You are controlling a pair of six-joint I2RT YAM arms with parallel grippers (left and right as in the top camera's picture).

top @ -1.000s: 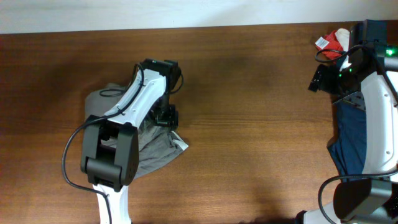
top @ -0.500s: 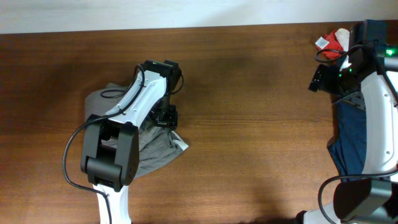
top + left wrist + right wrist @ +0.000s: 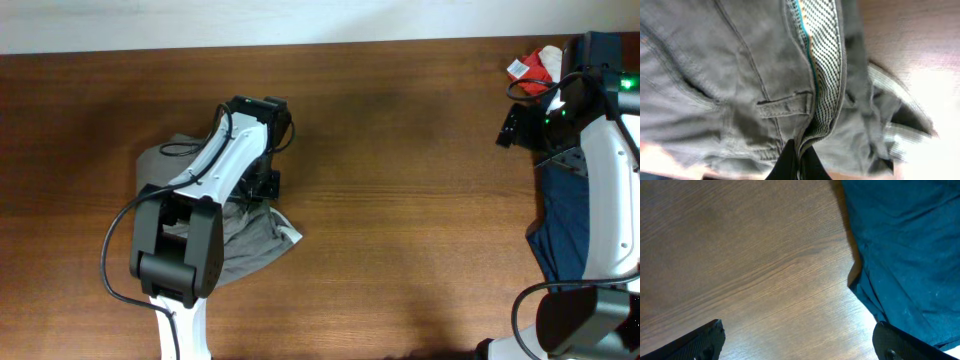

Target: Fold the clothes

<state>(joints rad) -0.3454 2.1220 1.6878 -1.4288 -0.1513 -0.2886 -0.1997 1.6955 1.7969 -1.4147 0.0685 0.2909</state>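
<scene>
The left arm rises from the near edge of the table (image 3: 400, 200), stretches across the clothes (image 3: 250, 245) and bends back at the wrist, so that the left hand (image 3: 796, 162) points down onto the cloth. Its two dark fingers (image 3: 785, 165) are pressed together, pinching a fold of the grey garment at the paler, striped inner waistband (image 3: 825, 65), just beside a belt loop (image 3: 785, 106). The clothes lie crumpled at the left of the table, partly under that arm. The right arm stands along the right edge, its hand (image 3: 800, 347) hovering above bare wood with the fingers wide apart, holding nothing. A dark navy cloth (image 3: 560, 230) lies beneath that arm. A red and cream bundle (image 3: 540, 65) sits in the far right corner; its white tag (image 3: 517, 69) is too small to read.
</scene>
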